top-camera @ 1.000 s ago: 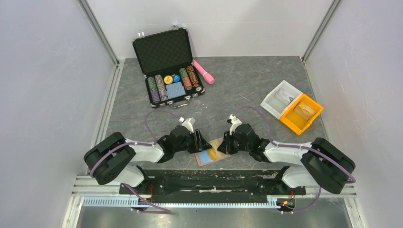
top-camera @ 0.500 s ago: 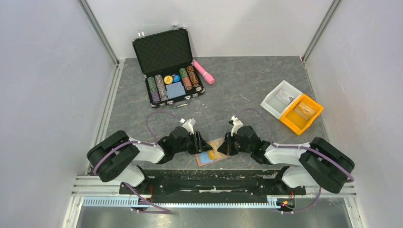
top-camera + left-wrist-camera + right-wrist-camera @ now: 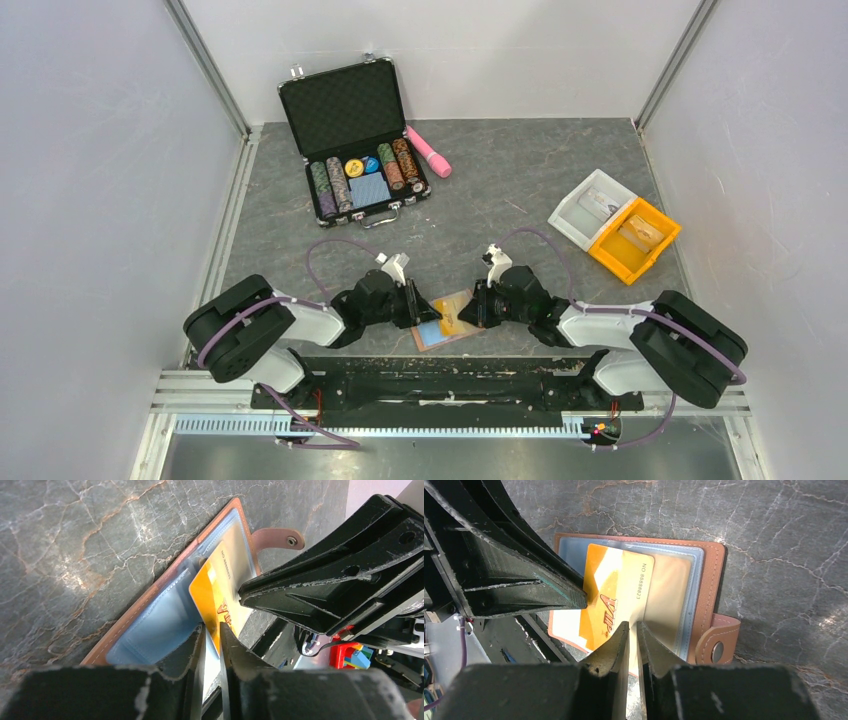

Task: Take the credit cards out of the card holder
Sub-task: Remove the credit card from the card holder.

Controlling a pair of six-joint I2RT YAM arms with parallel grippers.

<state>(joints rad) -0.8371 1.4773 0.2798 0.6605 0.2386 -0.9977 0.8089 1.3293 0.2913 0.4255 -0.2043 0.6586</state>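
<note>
The brown card holder (image 3: 432,333) lies open near the table's front edge, between my two grippers. Its light blue pockets (image 3: 150,625) and closing tab (image 3: 719,647) show. An orange-yellow credit card (image 3: 207,587) sticks partway out of a pocket, tilted up; it also shows in the right wrist view (image 3: 609,590). My left gripper (image 3: 211,628) is shut on that card's edge. My right gripper (image 3: 632,626) is shut, its tips down on the same card. No other cards show in the holder.
An open black poker chip case (image 3: 355,135) stands at the back left with a pink cylinder (image 3: 428,150) beside it. A white bin (image 3: 595,208) and an orange bin (image 3: 635,240) sit at the right. The arms' base rail (image 3: 440,365) lies just in front of the holder.
Both grippers have shifted only slightly, the left one a little toward its base. The card holder has stayed in place.
</note>
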